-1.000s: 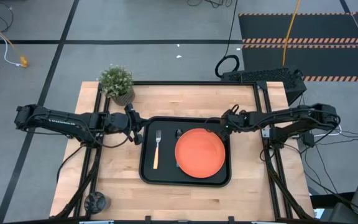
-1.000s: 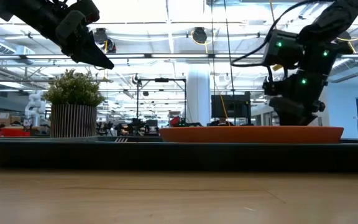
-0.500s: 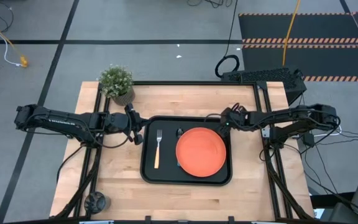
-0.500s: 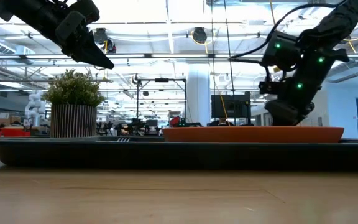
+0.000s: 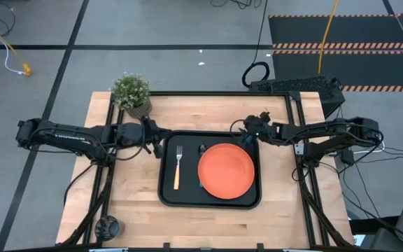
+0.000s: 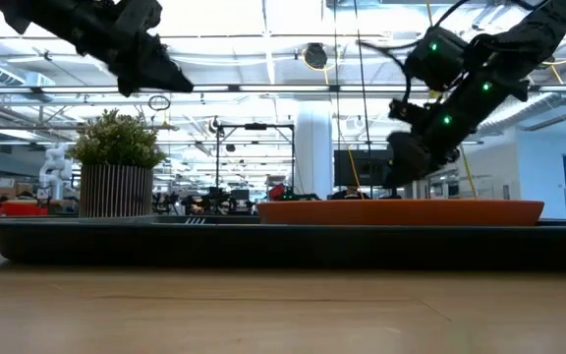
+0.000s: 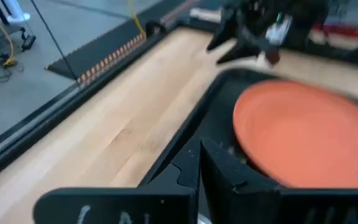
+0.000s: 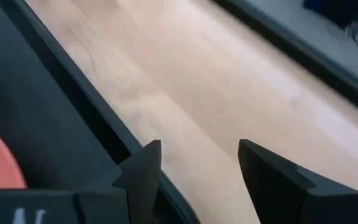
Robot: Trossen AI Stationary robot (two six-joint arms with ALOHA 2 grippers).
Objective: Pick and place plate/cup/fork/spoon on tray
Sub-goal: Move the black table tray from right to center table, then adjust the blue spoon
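Black and rimmed, the tray point(image 5: 209, 201) sits at the middle of the wooden table point(image 5: 131, 210), and we place everything else from it. On the tray's right half lies the orange plate point(image 5: 226, 172), flat, filling most of that side; in the low view the plate point(image 6: 399, 210) shows as a thin orange band just above the tray's front rim point(image 6: 263, 246). On the tray's left half lies the fork point(image 5: 176, 168), tines toward the tray's far edge, well apart from the plate. Between fork and plate, near the far rim, we see a small dark thing that we cannot identify. At the plate's left edge a sliver of blue peeks out; we cannot tell what it is.

Our left gripper point(image 5: 161, 134) hangs above the tray's far left corner, its fingers clenched together on nothing. Our right gripper point(image 5: 245, 131) hangs above the tray's far right corner, beside the plate's far edge, fingers point(image 8: 143, 167) spread apart and empty, with the tray's rim and bare wood showing between them.

Beyond the tray's far left corner stands a potted plant point(image 5: 131, 92) at the table's edge.
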